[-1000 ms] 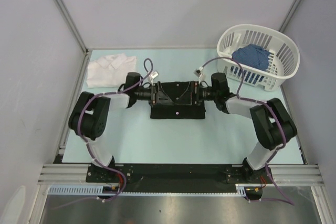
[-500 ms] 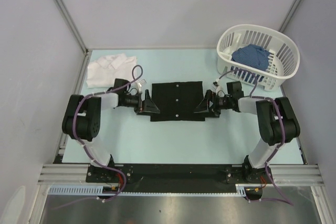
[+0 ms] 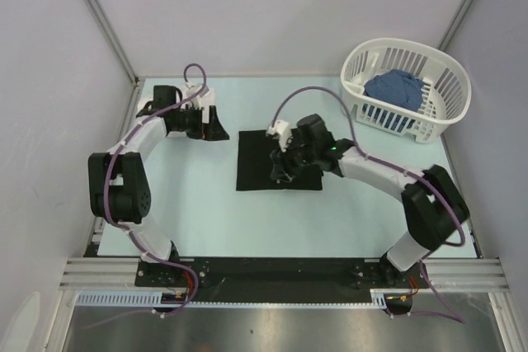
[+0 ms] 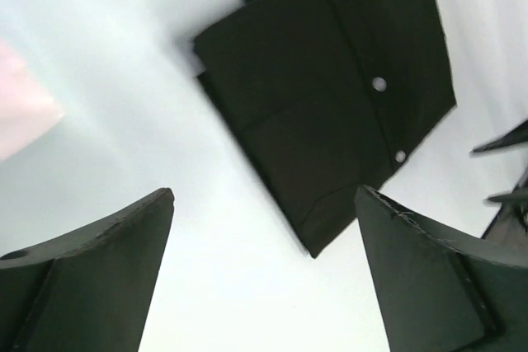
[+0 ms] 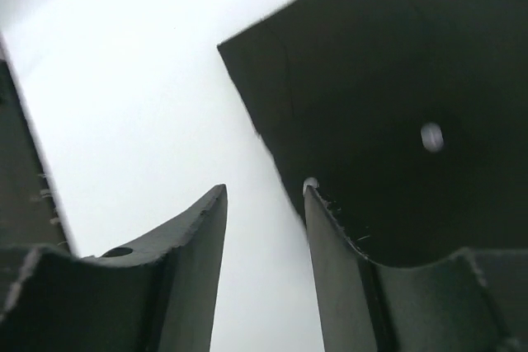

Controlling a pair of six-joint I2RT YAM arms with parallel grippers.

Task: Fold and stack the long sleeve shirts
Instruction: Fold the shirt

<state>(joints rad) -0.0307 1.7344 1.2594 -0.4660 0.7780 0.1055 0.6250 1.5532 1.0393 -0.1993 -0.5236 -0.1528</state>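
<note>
While hovering low over the black shirt [image 3: 254, 162] with the right gripper [image 5: 264, 191] narrowed to a slim gap, pinches nothing: only bare table [image 3: 247, 220] between the fingers, one finger [image 5: 338, 269] right at the cloth's edge beside a small white button [image 5: 310, 182]. Finds that shirt already folded into a flat, neat rectangle, button row up, at the middle of the table. Counts the folding of this one garment, as a judgement, done or all but done.

Leaves the stacking open. Cannot make out the white shirt with any certainty, only a pale blur [image 4: 23, 100] at the left edge of the left wrist view, perhaps that cloth. Sees, further out, a white basket [image 3: 452, 96] at the far right corner with blue cloth [image 3: 394, 88] heaped inside. Cannot say whether more shirts wait there.

Bows the right arm in a long curve from the near right base toward the centre, wrist tipped down over the shirt. Stretches the left arm up the left side to the far left, with the left gripper [image 4: 266, 195] spread wide and empty, facing the black shirt from well apart. Suggests, from that pose, a reach for the other shirt next.
</note>
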